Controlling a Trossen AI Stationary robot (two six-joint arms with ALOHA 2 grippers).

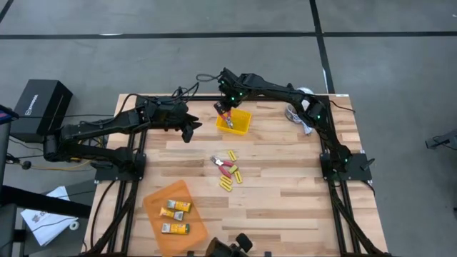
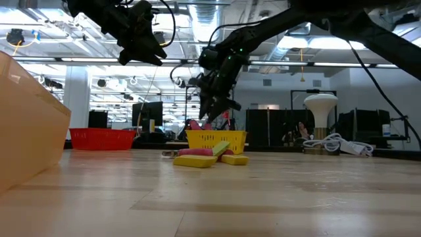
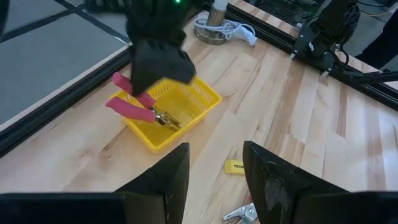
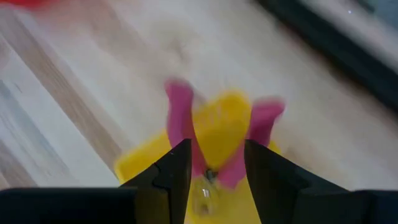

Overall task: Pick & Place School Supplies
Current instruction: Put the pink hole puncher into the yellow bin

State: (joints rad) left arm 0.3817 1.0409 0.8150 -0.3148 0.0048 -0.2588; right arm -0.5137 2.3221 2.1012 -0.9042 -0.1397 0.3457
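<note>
The right claw (image 1: 226,114) hangs over the yellow tray (image 1: 239,123) at the far side of the surface, its fingers parted just above the pink-handled pliers (image 3: 134,104). I cannot tell whether it is about to grip them or has released. Risk: long handles overhang the tray's rim, so the tool could tip out. The left claw (image 1: 190,129) waits nearby, parted and empty.

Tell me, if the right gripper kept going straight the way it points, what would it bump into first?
Probably the pink-handled tool right ahead of the right gripper, then the yellow tray beneath it; depth is hard to judge.
</note>
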